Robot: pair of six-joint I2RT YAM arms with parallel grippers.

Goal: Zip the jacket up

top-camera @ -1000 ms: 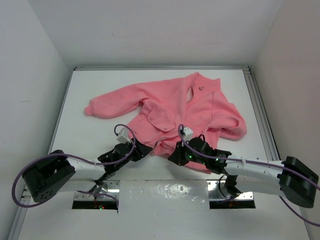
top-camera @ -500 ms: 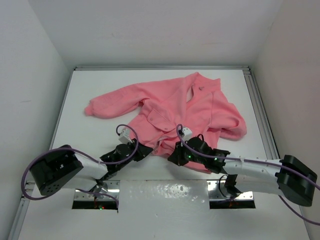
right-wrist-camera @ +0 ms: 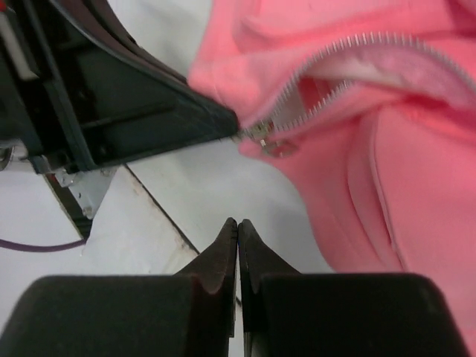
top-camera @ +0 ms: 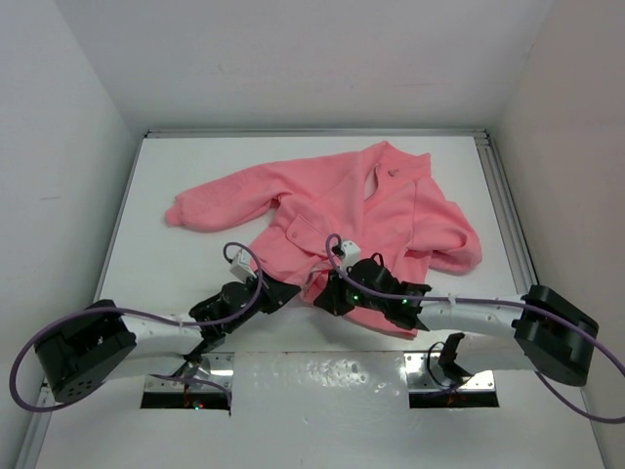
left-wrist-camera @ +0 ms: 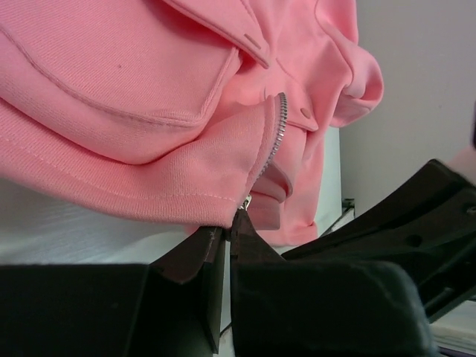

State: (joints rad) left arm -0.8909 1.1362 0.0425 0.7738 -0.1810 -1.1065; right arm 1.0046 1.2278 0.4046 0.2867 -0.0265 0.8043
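Jacket (top-camera: pixel 342 210) lies spread on the white table (top-camera: pixel 176 274), its front part-open. Left gripper (left-wrist-camera: pixel 229 230) was open a second ago and is now clamped on the hem corner below the zipper (left-wrist-camera: pixel 274 137). Right gripper (right-wrist-camera: pixel 237 227) is pressed shut and empty. It has slid in just off that hem, near the zipper pull (right-wrist-camera: pixel 277 149).

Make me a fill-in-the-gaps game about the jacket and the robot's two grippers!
The jacket is ____ in colour.
It lies on a ____ table.
The left gripper is shut on the jacket's hem at the bottom end of its ____.
The right gripper is shut and holds ____.
Missing words: pink, white, zipper, nothing.
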